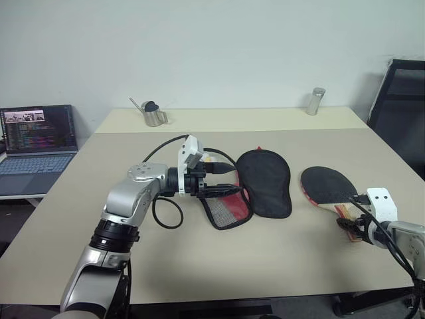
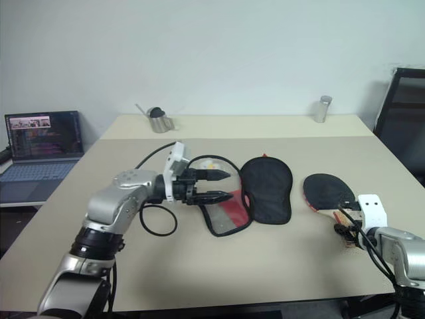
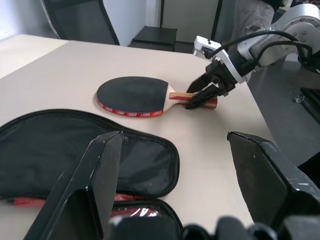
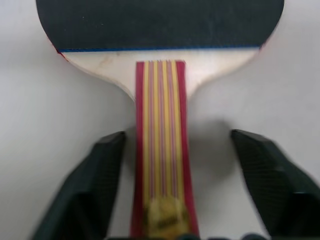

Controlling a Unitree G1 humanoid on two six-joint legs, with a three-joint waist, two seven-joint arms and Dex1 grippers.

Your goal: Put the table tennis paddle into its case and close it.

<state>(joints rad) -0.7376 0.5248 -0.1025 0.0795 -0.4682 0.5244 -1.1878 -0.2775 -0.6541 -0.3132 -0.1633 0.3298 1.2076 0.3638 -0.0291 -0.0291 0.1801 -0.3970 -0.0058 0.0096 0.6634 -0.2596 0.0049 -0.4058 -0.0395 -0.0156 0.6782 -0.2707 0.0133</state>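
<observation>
The right gripper's [image 4: 165, 220] jaws are spread either side of the paddle [image 1: 329, 187] handle, nothing gripped; the left gripper's [image 2: 222, 186] jaws hang open over the case [image 1: 255, 186]. The paddle lies on the counter [image 1: 279, 259] at the case's three o'clock, so insertion and closing remain undone.

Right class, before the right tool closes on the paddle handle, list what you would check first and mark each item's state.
1. Right tool open: ok.
2. Handle of the table tennis paddle centred between its fingers: ok.
3. Paddle lying flat on the table, apart from the case: ok.
4. Case unzipped and folded open: ok.
5. Left tool holding the case flap: cannot tell; its fingers stand apart at the case.
6. Space around the paddle free of other things: ok.
</observation>
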